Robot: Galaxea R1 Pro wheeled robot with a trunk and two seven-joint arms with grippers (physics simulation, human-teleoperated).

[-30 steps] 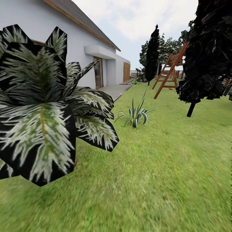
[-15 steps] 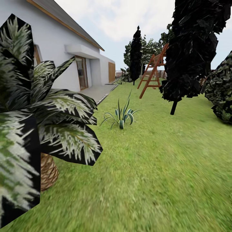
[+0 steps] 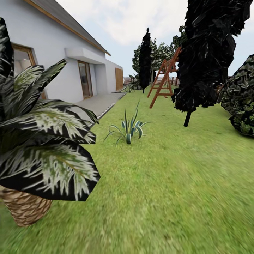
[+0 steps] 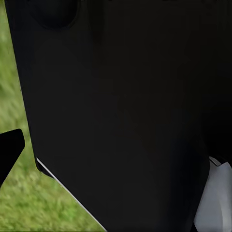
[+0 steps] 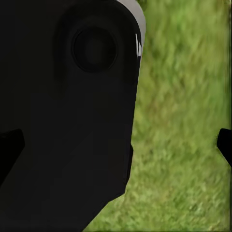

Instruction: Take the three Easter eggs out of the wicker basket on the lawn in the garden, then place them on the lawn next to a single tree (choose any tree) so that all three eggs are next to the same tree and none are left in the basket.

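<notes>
In the head view you are crossing the lawn [image 3: 169,183] beside the white house [image 3: 53,53], a scaly palm [image 3: 38,148] close at your left. A dark conifer [image 3: 208,60] stands ahead.

In the left wrist view, a dark robot body [image 4: 121,111] blocks the left end effector; its state I cannot tell.

The right wrist view is likewise obscured, above grass.

When you reach the eggs, they are probably light, smooth and slippery: grip across the middle, gently.
</notes>
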